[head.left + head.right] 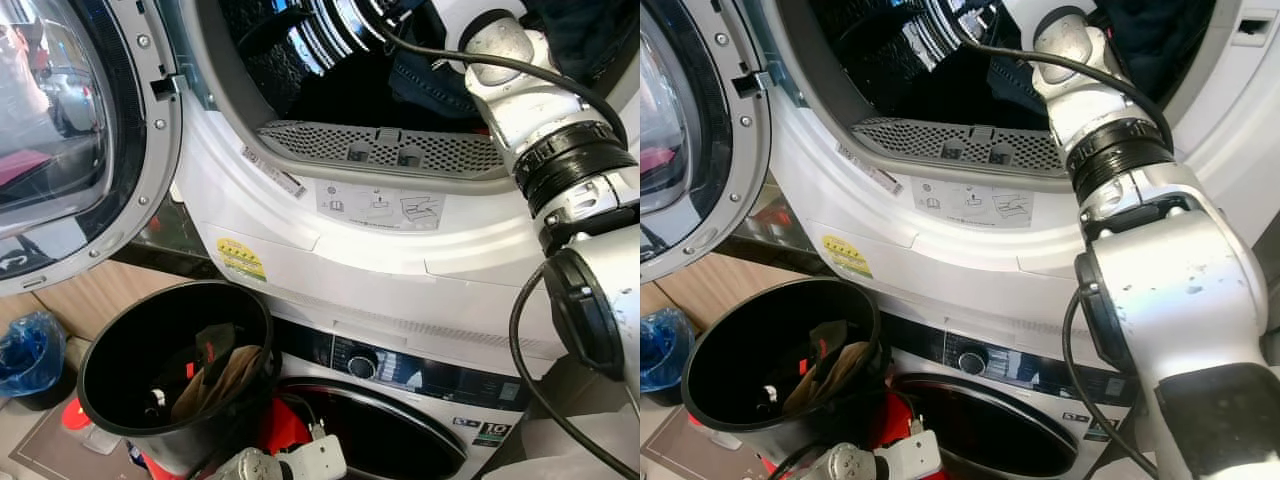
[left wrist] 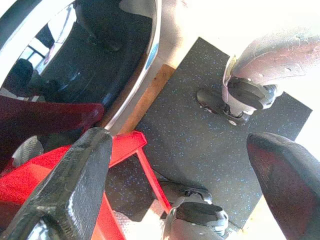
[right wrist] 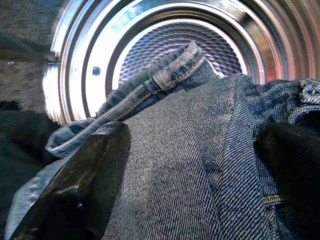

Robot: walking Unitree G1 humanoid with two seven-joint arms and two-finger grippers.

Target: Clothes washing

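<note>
**My right pincer over denim inside the upper drum**

Two white machines stand stacked before me. The upper machine [image 1: 400, 250] has its round door [image 1: 70, 130] swung wide open to my left, and a perforated grey lint filter [image 1: 380, 148] runs along the bottom lip of its opening. Below it sits the lower machine [image 1: 400, 400], with a control dial [image 1: 362, 366] above a dark glass door.

My right arm [image 1: 1140, 230] reaches up and forward through the upper opening, a black cable looping along it. Inside, the steel drum [image 3: 170, 35] curves around a heap of blue jeans [image 3: 200, 150]. My right pincer [image 3: 190, 170] has its two black fingers spread apart, one on either side of the denim, and the cloth lies between and just ahead of them; a seamed waistband fold rises beyond the tips. I cannot tell whether the fingers touch the fabric.

Down at my left stands a black bucket [image 1: 120, 370], holding a few dark and tan pieces of clothing [image 1: 215, 370]. Beside it on the floor lies a crumpled blue bag [image 1: 30, 350].

My left pincer [image 2: 180, 170] hangs low with its fingers well apart, above a dark speckled floor mat [image 2: 200, 130] and next to a red frame [image 2: 125, 150].
</note>
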